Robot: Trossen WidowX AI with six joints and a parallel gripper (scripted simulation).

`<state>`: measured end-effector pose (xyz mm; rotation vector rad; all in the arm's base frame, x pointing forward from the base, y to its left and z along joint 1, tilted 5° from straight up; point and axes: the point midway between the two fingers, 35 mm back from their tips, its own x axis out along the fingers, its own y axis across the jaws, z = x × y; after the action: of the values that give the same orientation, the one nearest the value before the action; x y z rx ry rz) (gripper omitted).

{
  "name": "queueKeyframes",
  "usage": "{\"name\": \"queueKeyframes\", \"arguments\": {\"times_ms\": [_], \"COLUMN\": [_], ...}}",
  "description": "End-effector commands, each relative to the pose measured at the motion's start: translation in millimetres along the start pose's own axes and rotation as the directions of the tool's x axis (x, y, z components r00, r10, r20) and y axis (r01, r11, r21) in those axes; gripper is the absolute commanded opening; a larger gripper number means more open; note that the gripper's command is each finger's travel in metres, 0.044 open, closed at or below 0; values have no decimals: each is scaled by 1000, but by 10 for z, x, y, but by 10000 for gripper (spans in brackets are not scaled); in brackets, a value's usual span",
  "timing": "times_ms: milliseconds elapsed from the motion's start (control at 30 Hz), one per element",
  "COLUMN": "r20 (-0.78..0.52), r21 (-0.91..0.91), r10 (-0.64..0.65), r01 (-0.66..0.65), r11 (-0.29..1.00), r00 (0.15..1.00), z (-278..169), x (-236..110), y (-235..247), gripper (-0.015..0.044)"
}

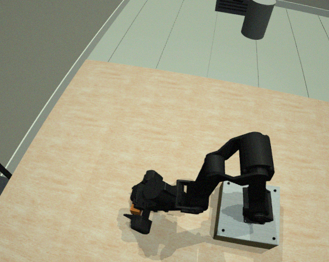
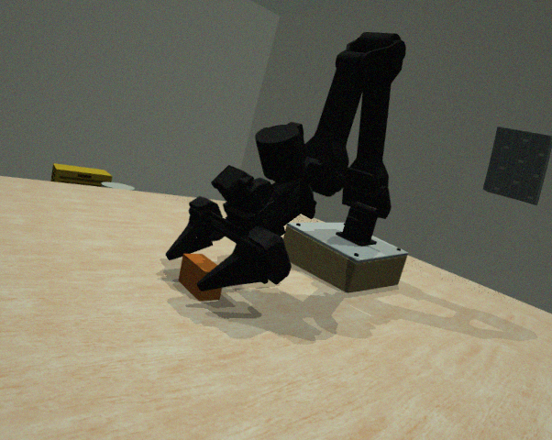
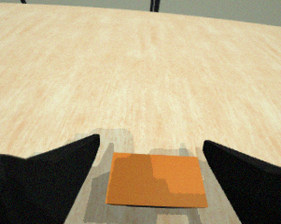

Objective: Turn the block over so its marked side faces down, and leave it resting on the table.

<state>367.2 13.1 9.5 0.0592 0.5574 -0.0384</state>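
1 wide wooden surface (image 2: 101, 359) carries everything here, and the arm (image 2: 357, 123) is bolted near one edge of it on a grey base plate (image 1: 273, 239), folded over so that its forearm reaches low and forward. That deep fold appears deliberate: it holds the wrist well above the surface so the fingers can slant down towards a short object from above and behind.

At the arm's end the pincer (image 2: 191, 270) is spread wide and grasps nothing, its 2 black fingers standing on either side of the orange block (image 2: 196, 274) with a visible gap to each. The wide spread looks chosen to clear the block's flanks before any squeeze.

Lying flat on the surface between those fingers, the block sits close in front of the palm in the wrist view, which shows only its plain orange top. No marking is visible from any view now, so I cannot tell which face carries it. Judging by this straddle, a side grip comes next, with the flip itself not yet begun.
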Motion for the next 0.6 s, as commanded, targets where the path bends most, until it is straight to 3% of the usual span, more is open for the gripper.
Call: {"name": "queueKeyframes", "arguments": {"times_ms": [0, 300, 567], "r20": [-177, -353, -356], "r21": [12, 13, 13], "r10": [19, 11, 11], "r01": [-17, -7, -7], "r11": [1000, 1000, 1000], "r00": [984, 936, 934], "z": [472, 324, 322], "x": [-384, -708, -718], "y": [7, -25, -25], "gripper": [440, 440, 440]}}
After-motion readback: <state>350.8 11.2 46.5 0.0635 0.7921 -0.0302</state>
